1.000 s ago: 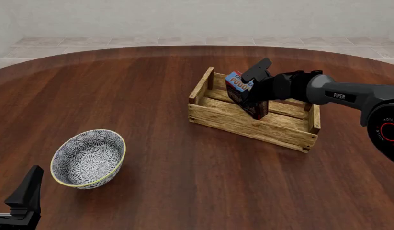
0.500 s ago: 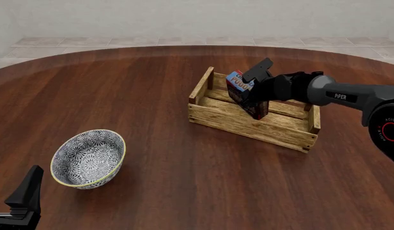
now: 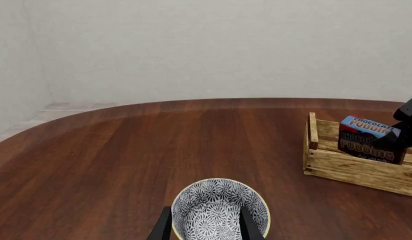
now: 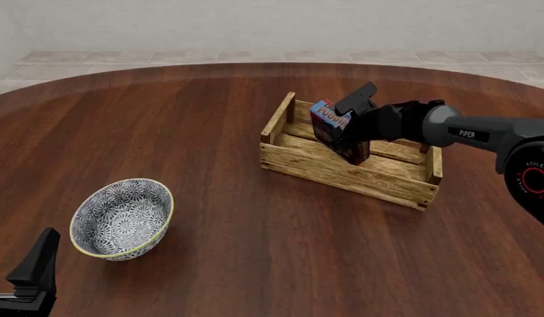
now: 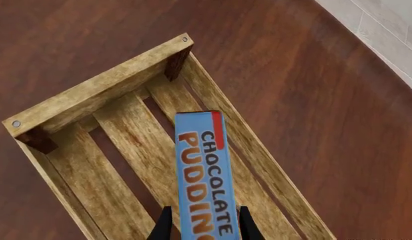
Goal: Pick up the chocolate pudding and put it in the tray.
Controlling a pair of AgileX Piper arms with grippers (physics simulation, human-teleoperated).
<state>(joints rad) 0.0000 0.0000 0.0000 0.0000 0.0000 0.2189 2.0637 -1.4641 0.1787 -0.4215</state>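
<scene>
On the dark wood desk (image 4: 254, 218) we log 3 items. Item 1: chocolate pudding (image 4: 332, 125), a blue-topped carton, tilted, clamped by our right tool (image 4: 347, 129) and held inside the tray (image 4: 342, 173) toward its left end; we cannot tell whether it touches the slats. Item 2: the tray, a slatted wooden crate, right of centre. Item 3: a patterned bowl (image 4: 121, 218), near left, well apart from the tray. Our left tool (image 3: 206, 227) hovers before the bowl, fingers spread, holding nothing.
</scene>
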